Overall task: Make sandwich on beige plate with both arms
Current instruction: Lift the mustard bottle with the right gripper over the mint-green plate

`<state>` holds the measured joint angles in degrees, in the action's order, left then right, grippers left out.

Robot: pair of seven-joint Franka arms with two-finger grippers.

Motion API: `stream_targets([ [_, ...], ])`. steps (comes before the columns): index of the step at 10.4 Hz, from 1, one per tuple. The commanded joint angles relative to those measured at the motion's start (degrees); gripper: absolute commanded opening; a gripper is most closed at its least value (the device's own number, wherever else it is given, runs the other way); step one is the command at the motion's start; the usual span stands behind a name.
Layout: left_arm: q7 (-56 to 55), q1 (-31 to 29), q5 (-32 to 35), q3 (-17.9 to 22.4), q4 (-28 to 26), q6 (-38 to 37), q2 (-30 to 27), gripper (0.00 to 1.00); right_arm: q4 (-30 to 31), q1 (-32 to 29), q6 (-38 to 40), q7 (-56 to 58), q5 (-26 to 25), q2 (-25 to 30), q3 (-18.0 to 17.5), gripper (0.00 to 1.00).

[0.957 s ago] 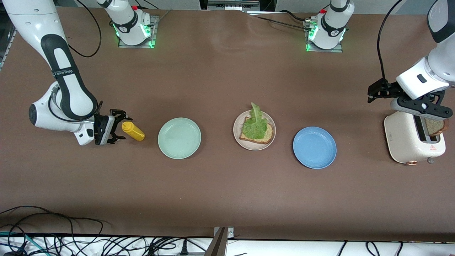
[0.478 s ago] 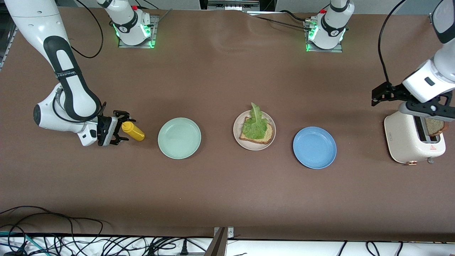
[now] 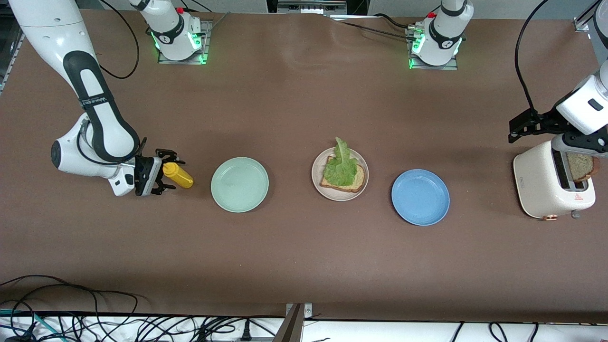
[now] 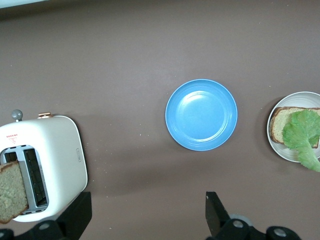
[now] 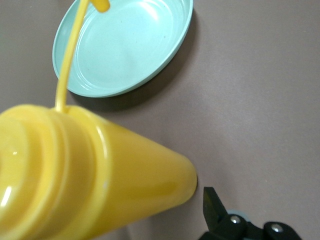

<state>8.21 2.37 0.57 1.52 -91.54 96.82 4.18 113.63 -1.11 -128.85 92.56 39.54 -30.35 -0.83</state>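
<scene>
We are seeing the sandwich half built: one slice of bread with a lettuce leaf on top, lying on the beige plate just right of the frame's centre in the front view. The blue plate is sitting beside it toward the left arm's end of the desk, the green plate toward the right arm's end.

At the right edge of the frame the left tool is hanging over the white toaster, its fingers spread and holding nothing; a second slice of bread is standing up out of a toaster slot.

At middle left the right tool is sitting low at the desk, fingers spread around the yellow squeeze bottle, which is standing upright beside the green plate.
</scene>
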Motion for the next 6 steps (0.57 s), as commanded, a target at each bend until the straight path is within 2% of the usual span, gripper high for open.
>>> stream_targets([
  [1,-0.1,-0.1,1.2,-0.2,1.3,-0.5,0.4,1.00,-0.1,0.1,-0.8,1.5,1.5,-0.6,-0.4,1.00],
  [4,-0.2,-0.2,1.4,-0.1,1.3,-2.7,0.0,1.00,-0.1,0.2,-2.5,1.5,1.5,-0.8,-1.5,1.00],
  [5,-0.1,-0.2,1.4,0.0,1.4,-2.7,0.0,1.00,-0.1,0.2,-2.5,1.5,1.5,-0.9,-1.5,0.80],
  [6,-0.1,-0.2,1.4,0.0,1.6,-2.7,0.0,1.00,-0.1,0.2,-2.5,1.5,1.5,-0.9,-1.5,0.49],
])
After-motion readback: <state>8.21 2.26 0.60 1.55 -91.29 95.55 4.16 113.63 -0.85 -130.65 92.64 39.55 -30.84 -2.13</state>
